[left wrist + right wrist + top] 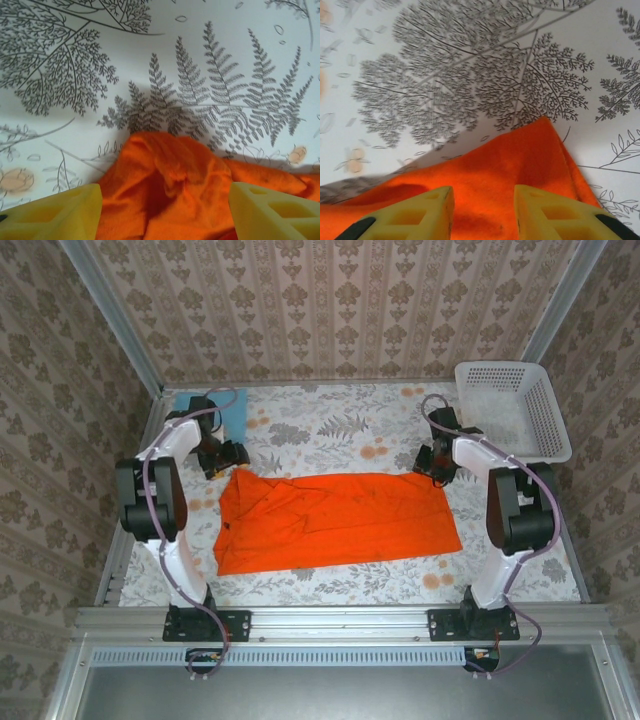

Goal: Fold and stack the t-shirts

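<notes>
left end effector point(165, 194) spread, a rumpled hump of orange shirt point(170, 190) between its fingers, unpinched | right end effector point(482, 199) spread above shirt's corner | shirt a wide rectangle mid-desk point(330, 425), creased at left end | blue shirt point(235, 418) far-left corner, mostly behind left arm | sleeves, collar hard to make out

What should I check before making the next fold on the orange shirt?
1. Left hand open above orange shirt: ok.
2. Right hand open over the far right corner: ok.
3. Flat orange shirt: not ok, bunched by left hand.
4. Blue shirt apart from orange shirt: ok.
5. Basket clear of both shirts: ok.
</notes>
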Controlling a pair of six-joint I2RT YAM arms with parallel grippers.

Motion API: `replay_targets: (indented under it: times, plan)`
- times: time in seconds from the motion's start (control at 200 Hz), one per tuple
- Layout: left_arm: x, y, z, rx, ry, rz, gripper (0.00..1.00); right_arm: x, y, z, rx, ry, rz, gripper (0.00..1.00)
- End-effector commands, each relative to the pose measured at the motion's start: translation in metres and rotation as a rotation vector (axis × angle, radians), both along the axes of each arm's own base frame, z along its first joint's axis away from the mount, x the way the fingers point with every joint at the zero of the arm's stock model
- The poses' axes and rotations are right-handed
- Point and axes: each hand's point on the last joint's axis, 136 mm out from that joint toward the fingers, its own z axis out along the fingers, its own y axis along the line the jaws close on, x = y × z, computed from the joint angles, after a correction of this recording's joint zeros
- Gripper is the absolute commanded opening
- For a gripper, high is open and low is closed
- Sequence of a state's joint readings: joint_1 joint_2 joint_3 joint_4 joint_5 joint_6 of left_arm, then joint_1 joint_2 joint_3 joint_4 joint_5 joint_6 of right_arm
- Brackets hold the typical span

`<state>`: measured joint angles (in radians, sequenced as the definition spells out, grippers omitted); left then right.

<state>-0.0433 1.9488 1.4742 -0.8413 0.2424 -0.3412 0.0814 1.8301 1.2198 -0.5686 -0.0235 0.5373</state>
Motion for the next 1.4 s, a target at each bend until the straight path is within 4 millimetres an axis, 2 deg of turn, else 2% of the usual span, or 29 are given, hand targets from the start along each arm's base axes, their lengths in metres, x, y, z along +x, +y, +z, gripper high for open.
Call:
replay_targets:
  times: [0.0, 0.165, 0.345, 0.395, 0.535, 0.775, 0.94, 1.06, 1.155, 1.295, 1.395]
  plan:
    - [0.004, -0.004, -0.001, -0.043, 0.039, -0.003, 0.64, -0.006, -0.005, -0.005, -0.066, 0.085, 0.022, 0.39]
    - [0.009, -0.007, -0.012, -0.058, 0.066, -0.011, 0.54, -0.001, -0.007, -0.016, -0.087, 0.137, 0.024, 0.39]
    - [0.012, -0.008, -0.022, -0.069, 0.08, -0.023, 0.31, 0.006, -0.011, -0.021, -0.116, 0.15, 0.019, 0.4]
    - [0.012, -0.009, -0.025, -0.07, 0.084, -0.027, 0.2, 0.008, -0.014, -0.023, -0.13, 0.167, 0.019, 0.4]
    - [0.01, 0.005, -0.028, -0.016, 0.067, -0.007, 0.0, 0.01, -0.024, -0.03, -0.153, 0.2, -0.021, 0.41]
    - [0.007, 0.05, -0.03, 0.106, 0.023, 0.132, 0.0, 0.013, -0.039, -0.037, -0.153, 0.224, -0.101, 0.43]
    - [-0.003, 0.07, -0.04, 0.173, 0.042, 0.202, 0.0, 0.023, -0.042, -0.038, -0.13, 0.203, -0.152, 0.46]
    - [0.001, 0.069, -0.049, 0.149, 0.05, 0.207, 0.01, 0.032, -0.036, -0.037, -0.098, 0.195, -0.159, 0.51]
    - [0.008, 0.067, -0.052, 0.135, 0.053, 0.202, 0.07, 0.039, -0.035, -0.033, -0.085, 0.17, -0.166, 0.56]
    - [0.018, 0.072, -0.042, 0.156, 0.034, 0.205, 0.13, 0.047, -0.033, -0.024, -0.073, 0.129, -0.164, 0.61]
    - [0.023, 0.073, -0.029, 0.157, 0.011, 0.209, 0.24, 0.056, -0.028, -0.012, -0.04, 0.074, -0.158, 0.64]
